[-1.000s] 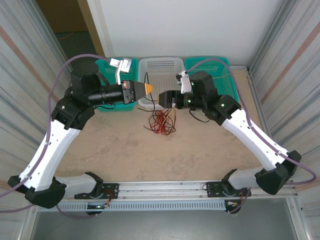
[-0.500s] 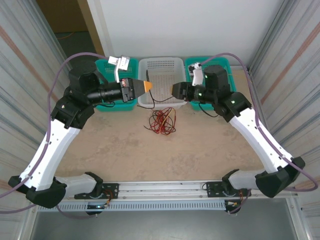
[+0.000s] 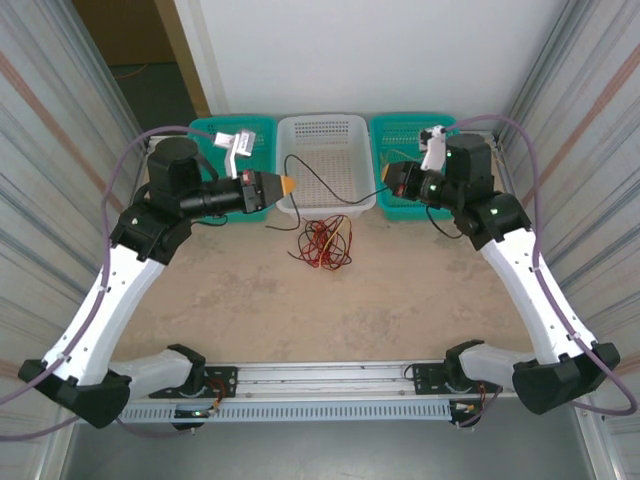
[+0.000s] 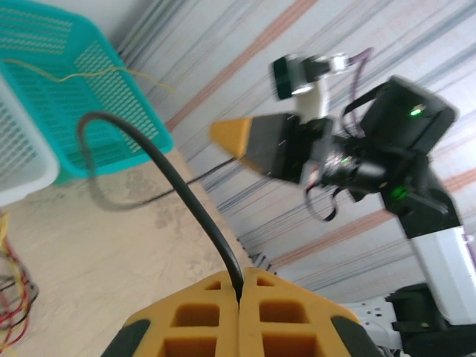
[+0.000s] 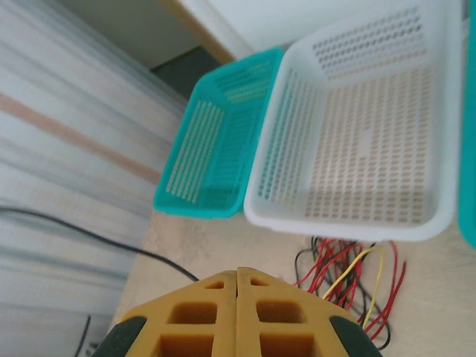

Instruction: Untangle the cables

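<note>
A tangle of thin red, black and yellow cables (image 3: 322, 243) lies on the table just in front of the white basket (image 3: 322, 130); the right wrist view has it at the lower right (image 5: 349, 275). One black cable (image 3: 320, 188) hangs in a slack arc between my two grippers. My left gripper (image 3: 290, 184) is shut on it partway along, and the cable rises from between its fingertips (image 4: 239, 286). My right gripper (image 3: 384, 178) is shut, and the black cable (image 5: 89, 238) runs in under its tips (image 5: 237, 274).
Three baskets stand in a row at the back: teal (image 3: 225, 135), white, teal (image 3: 405, 130). A yellow cable (image 4: 97, 73) lies in the right teal basket (image 4: 111, 119). Corrugated walls close in both sides. Thick lilac arm cables loop over both arms.
My right gripper has closed and drawn back to the right, away from the left one, pulling the black cable out between them. The left gripper has shifted slightly down.
</note>
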`<move>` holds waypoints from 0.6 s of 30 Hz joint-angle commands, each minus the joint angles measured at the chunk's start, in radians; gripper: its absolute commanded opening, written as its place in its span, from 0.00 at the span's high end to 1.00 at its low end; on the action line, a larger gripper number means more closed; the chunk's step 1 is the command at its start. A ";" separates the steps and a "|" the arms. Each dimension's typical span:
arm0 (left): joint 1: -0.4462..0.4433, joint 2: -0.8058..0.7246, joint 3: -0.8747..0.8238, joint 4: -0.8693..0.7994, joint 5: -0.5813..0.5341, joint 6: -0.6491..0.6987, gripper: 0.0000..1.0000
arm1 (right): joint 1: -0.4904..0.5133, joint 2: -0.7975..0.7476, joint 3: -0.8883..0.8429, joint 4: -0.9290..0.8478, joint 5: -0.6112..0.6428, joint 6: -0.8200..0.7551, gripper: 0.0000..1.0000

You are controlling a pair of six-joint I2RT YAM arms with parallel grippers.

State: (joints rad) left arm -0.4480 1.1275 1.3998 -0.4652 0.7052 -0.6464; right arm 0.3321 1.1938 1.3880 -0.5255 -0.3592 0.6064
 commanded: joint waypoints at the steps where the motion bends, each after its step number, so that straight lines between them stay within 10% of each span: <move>1: 0.026 -0.052 -0.075 -0.036 -0.023 0.034 1.00 | -0.029 0.034 0.109 0.020 -0.027 0.025 1.00; 5: 0.026 -0.042 -0.156 -0.032 -0.031 0.037 1.00 | -0.050 0.132 0.241 0.007 0.000 0.018 1.00; 8: 0.026 -0.023 -0.175 -0.050 -0.071 0.029 0.56 | -0.061 0.208 0.332 0.004 0.027 0.025 1.00; 11: 0.026 -0.009 -0.180 -0.039 -0.093 0.030 0.36 | -0.072 0.282 0.438 0.008 0.044 0.037 1.00; 18: 0.026 -0.013 -0.238 0.016 -0.144 -0.002 0.27 | -0.104 0.457 0.746 0.010 0.049 0.052 1.00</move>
State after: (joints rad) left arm -0.4252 1.1282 1.1839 -0.4858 0.5976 -0.6327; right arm 0.2401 1.6196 2.0346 -0.5243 -0.3283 0.6373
